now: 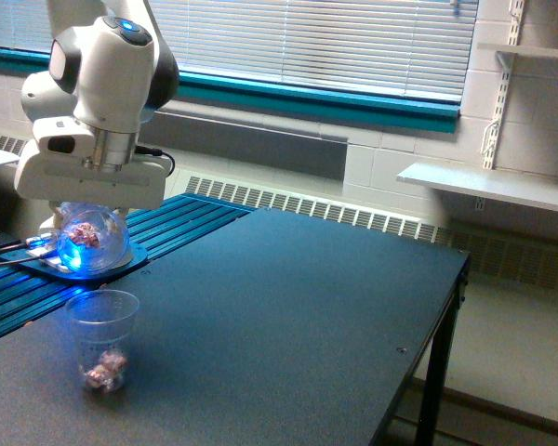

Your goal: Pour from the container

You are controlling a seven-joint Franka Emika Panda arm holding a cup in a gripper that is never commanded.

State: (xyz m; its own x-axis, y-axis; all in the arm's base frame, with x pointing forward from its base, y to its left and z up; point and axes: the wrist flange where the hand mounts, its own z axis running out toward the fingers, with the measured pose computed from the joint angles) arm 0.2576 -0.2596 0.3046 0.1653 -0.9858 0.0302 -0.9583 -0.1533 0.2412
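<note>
In the exterior view the white arm hangs over the table's left side, and my gripper (pixel 91 216) is shut on the container (pixel 93 238), a clear rounded jar lit blue. The jar is tilted over, and a few reddish-pink and white pieces still show inside it. Just below it a clear ribbed cup (pixel 102 339) stands upright on the dark table (pixel 288 307), with several pink and white pieces lying at its bottom. The fingers themselves are hidden behind the jar and the gripper body.
A blue ribbed strip (pixel 158 232) with a round base plate (pixel 93 265) and cables lies behind the cup on the exterior view's left. The table's right edge (pixel 446 307) drops to the floor. A radiator and window blinds run along the back wall.
</note>
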